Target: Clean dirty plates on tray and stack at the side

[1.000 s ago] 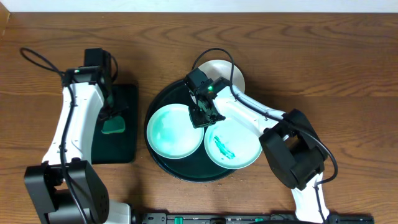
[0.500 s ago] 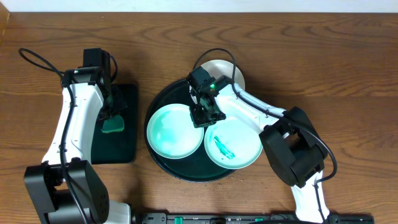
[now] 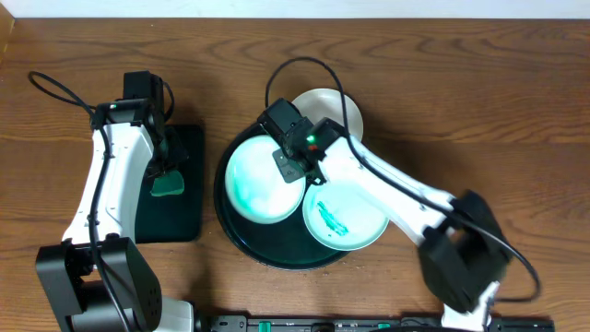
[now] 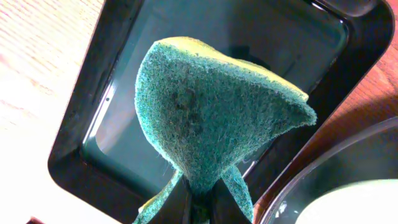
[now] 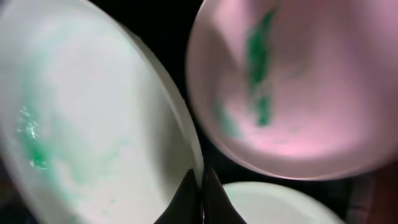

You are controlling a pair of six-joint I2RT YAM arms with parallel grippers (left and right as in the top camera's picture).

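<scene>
A green scouring sponge [image 4: 211, 118] with a yellow backing fills the middle of the view, folded into a cone and pinched at its lower end by the left gripper [image 4: 200, 202], whose dark fingers are clamped on it. Behind it lies a glossy black rectangular tray [image 4: 81, 137] on the wooden table [image 4: 37, 56]. At the lower right corner the rim of a round dark tray [image 4: 311, 180] shows, with the edge of a pale plate [image 4: 367, 202] inside it.

- Overhead: bright, even light on the bench [image 3: 479, 83]; shadows are short and soft, and everything but the moving right arm is sharp.
- Left wrist: sponge [image 4: 211, 124] crisp; the bench at upper left burns out to white; glossy sheen on the small tray [image 4: 87, 130].
- Right wrist: dim and blurred; near plate [image 5: 93, 124] soft, far plate [image 5: 298, 81] tinted pink.
</scene>
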